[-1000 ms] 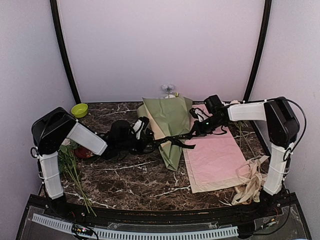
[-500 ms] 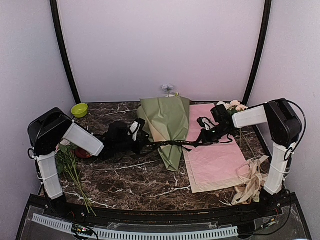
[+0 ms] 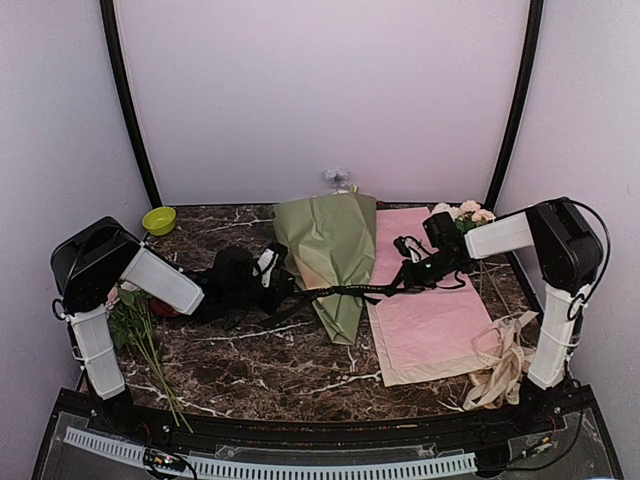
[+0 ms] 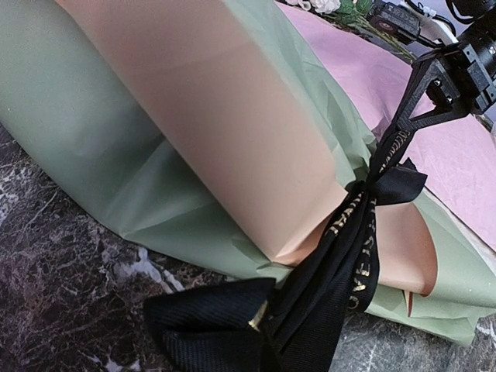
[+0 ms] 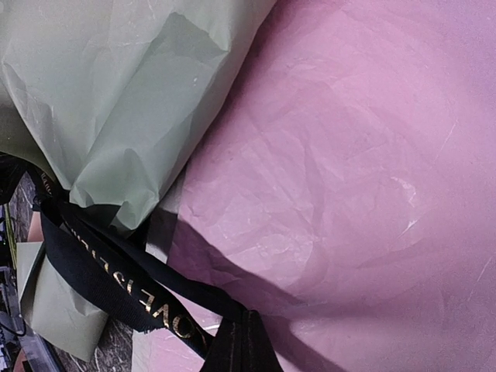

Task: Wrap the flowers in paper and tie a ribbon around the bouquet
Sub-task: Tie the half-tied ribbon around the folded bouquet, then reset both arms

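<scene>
Centre frame, top view: bouquet (image 3: 332, 250) on worktop (image 3: 260, 350), black ribbon (image 3: 345, 291) cinched at waist. Left gripper (image 3: 272, 272), right gripper (image 3: 408, 277) each clamped on ribbon end, strand taut. Risk: overpull crushes cone, drags knot toward narrow tip; slipped end loosens tie.

Dark marbled bench (image 3: 260, 350) carries the bouquet (image 3: 335, 250), a pink sheet (image 3: 430, 320), a green bowl (image 3: 159, 220), loose stems (image 3: 150, 345) and cream ribbon (image 3: 500, 365).

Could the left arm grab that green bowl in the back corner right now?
Probably not yet. The green bowl sits uncovered, but the left pincer is shut on the ribbon, stretched taut across the bouquet; it would have to let go first.
</scene>
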`<state>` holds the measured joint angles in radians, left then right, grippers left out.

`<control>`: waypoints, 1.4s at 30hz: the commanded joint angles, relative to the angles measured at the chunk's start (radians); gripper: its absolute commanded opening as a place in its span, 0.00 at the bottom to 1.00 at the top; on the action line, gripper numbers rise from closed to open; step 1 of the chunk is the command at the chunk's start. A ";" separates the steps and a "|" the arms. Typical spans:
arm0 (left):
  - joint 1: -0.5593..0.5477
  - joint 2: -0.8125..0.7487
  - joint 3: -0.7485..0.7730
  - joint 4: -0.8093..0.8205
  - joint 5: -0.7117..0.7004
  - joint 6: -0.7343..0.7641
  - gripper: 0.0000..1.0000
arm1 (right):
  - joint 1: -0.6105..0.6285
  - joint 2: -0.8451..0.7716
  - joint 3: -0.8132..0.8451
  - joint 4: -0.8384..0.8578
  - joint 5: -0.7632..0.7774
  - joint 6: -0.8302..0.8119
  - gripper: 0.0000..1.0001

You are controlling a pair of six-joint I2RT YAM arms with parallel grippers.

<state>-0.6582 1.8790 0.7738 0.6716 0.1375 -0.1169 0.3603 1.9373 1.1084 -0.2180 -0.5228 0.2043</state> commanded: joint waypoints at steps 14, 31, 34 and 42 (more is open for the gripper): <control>0.037 -0.153 -0.080 -0.049 0.028 0.047 0.52 | -0.033 -0.155 0.037 -0.050 0.087 -0.015 0.99; 0.190 -0.541 -0.062 -0.281 -0.402 0.036 0.79 | -0.311 -0.701 -0.286 0.298 0.394 0.071 0.99; 0.254 -0.585 -0.093 -0.309 -0.489 0.011 0.84 | -0.355 -0.778 -0.405 0.399 0.439 0.100 0.99; 0.404 -0.608 -0.174 -0.408 -0.727 -0.166 0.88 | -0.358 -0.821 -0.579 0.524 0.629 0.192 0.99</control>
<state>-0.2913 1.2858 0.6441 0.3538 -0.4149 -0.1684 0.0013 1.1194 0.5663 0.1822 -0.0090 0.3401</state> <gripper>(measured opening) 0.874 0.994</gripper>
